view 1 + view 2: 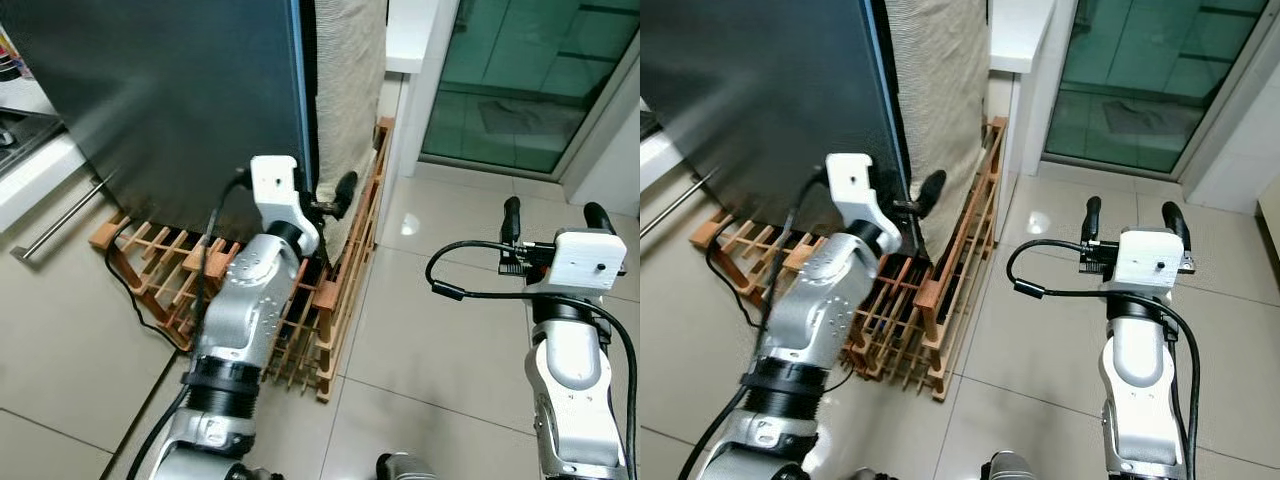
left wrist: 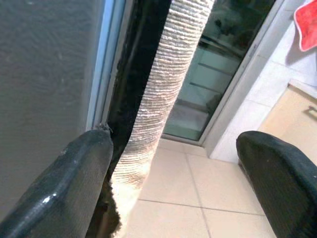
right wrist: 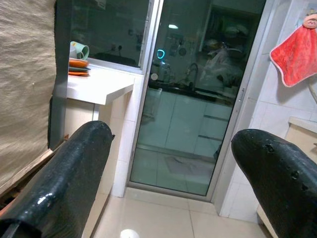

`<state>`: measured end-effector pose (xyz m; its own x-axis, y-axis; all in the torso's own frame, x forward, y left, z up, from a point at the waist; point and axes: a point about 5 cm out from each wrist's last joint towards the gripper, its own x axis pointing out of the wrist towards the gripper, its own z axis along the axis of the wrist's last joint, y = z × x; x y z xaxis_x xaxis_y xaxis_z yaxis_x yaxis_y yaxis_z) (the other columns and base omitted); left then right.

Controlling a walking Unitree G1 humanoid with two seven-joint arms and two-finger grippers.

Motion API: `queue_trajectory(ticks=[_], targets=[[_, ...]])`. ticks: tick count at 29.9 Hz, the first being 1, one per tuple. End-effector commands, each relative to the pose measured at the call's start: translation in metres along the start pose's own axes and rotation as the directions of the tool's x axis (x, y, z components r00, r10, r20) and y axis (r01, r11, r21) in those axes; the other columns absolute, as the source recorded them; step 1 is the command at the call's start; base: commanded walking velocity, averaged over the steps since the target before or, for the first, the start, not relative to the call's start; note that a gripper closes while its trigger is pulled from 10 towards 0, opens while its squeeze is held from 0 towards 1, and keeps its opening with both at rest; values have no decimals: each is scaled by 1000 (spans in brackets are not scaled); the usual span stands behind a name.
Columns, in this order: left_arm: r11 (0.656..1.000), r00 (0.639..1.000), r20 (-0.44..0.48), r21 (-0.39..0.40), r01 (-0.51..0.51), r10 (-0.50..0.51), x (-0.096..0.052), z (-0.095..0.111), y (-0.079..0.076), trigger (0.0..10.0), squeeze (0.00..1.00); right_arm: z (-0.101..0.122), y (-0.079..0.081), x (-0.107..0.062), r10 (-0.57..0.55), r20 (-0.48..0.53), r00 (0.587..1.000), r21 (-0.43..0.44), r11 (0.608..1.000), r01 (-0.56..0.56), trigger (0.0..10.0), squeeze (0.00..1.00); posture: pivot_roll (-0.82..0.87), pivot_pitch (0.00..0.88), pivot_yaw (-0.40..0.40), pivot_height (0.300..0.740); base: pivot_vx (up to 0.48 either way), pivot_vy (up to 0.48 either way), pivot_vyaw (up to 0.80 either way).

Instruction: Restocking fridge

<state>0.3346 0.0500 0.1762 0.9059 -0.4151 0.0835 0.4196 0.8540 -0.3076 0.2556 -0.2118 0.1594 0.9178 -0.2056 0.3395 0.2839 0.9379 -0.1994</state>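
Note:
The fridge is a tall dark grey body (image 1: 180, 100) with a blue strip down its right edge (image 2: 101, 74). A beige woven cover (image 1: 350, 80) hangs against its right side. My left gripper (image 1: 328, 195) is raised to that edge and is open. One finger (image 2: 74, 183) rests at the blue strip; the other finger (image 2: 277, 173) sits out past the woven cover. My right gripper (image 1: 555, 215) is open and empty, held above the tiled floor well right of the fridge. No food items are in sight.
A slatted wooden rack (image 1: 340, 300) lies under and beside the fridge, with a black cable (image 1: 125, 285) trailing over it. A white counter with a bar handle (image 1: 40, 175) is at the left. A glass sliding door (image 1: 520, 80) stands ahead on the right. Pale floor tiles (image 1: 440, 340) lie between the arms.

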Motion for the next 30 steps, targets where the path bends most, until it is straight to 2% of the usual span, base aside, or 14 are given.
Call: queue_trajectory(ticks=[1,7,11,14,22,28,30], targets=[[999,999,21,-11,47,-47,4,8,-8,10000,0,1,-5,1,-17,11,1000,-8,1000,17,10000,467,-233,89,74,732,0,0,0],[997,997,28,-34,73,-72,8,8,-15,10000,0,0,-7,1,-19,7,1000,-15,1000,19,10000,471,-238,94,69,732,0,0,0],[1000,996,84,-28,11,-8,15,16,-10,10000,0,0,-7,2,-17,9,1000,-16,1000,17,10000,467,-238,94,68,732,0,0,0],[999,996,94,-32,3,0,17,19,-9,10000,0,1,-6,2,-17,11,1000,-16,1000,17,10000,471,-238,94,68,732,0,0,0],[993,985,153,-98,-65,79,20,32,-1,10000,0,1,-7,3,-18,13,1000,-22,1000,19,10000,471,-245,91,67,732,0,0,0],[995,991,131,-91,32,-19,25,25,-15,10000,0,1,-6,3,-15,13,1000,-20,1000,15,10000,471,-242,91,62,732,0,0,0],[990,991,47,-54,130,-128,30,10,-32,10000,0,0,-5,4,-12,11,1000,-19,1000,12,10000,471,-242,91,62,732,0,0,0]])
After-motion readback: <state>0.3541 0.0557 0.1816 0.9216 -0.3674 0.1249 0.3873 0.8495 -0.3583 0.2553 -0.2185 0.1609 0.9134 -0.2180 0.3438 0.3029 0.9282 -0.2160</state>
